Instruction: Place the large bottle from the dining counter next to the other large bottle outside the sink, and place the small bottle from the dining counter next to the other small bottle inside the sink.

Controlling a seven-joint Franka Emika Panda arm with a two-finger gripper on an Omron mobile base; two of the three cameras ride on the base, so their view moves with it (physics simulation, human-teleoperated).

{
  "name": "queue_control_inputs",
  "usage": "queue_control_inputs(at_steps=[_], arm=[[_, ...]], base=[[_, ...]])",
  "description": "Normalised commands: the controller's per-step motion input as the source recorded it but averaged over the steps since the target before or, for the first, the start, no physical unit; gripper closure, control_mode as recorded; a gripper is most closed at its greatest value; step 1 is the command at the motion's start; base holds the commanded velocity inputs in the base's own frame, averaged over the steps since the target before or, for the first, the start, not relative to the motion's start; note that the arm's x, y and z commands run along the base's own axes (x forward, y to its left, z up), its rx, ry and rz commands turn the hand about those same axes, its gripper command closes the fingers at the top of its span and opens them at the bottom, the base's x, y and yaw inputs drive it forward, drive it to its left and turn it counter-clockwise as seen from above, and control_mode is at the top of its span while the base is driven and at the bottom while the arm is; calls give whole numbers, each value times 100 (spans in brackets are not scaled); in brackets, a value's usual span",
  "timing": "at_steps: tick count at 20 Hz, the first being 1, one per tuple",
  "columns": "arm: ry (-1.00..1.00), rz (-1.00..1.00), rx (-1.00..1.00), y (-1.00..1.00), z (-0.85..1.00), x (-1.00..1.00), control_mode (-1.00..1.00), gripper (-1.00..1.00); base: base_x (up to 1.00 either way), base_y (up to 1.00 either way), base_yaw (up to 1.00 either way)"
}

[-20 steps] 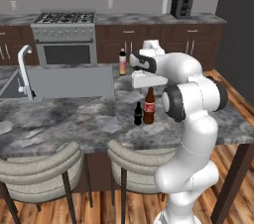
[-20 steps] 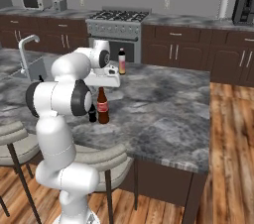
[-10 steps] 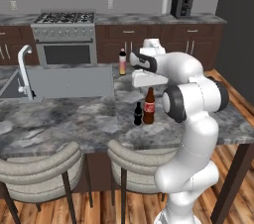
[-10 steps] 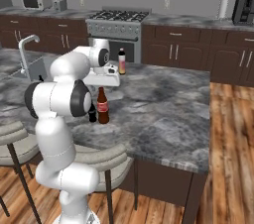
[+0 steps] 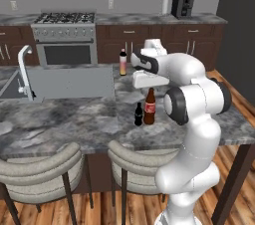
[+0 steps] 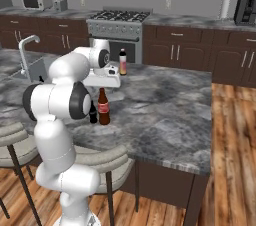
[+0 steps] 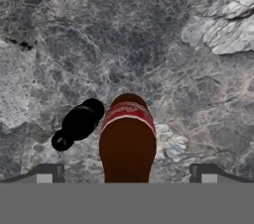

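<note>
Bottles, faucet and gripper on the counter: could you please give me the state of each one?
large bottle: upright, capped, not held
small black bottle: upright beside it
pale bottle: upright to the right of the sink
faucet: no water visible
gripper: open above the large bottle

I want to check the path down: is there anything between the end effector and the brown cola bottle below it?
Nothing: in the hand view the open end effector looks straight down on the brown cola bottle; the small black bottle stands beside it.

In the hand view the tall dark-brown bottle with red label [image 7: 127,141] is cut off at its top by the lower edge. From the right base, the robot's arm partly hides the small black bottle [image 6: 93,113].
</note>
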Motion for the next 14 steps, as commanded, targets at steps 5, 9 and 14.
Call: queue_control_inputs(at_steps=[5, 9, 14], arm=[[0, -1, 0, 0, 0, -9, -100, -100], [0, 0, 0, 0, 0, 0, -100, -100], [0, 0, 0, 0, 0, 0, -100, -100]], base=[[0, 0, 0], [0, 0, 0], [0, 0, 0]])
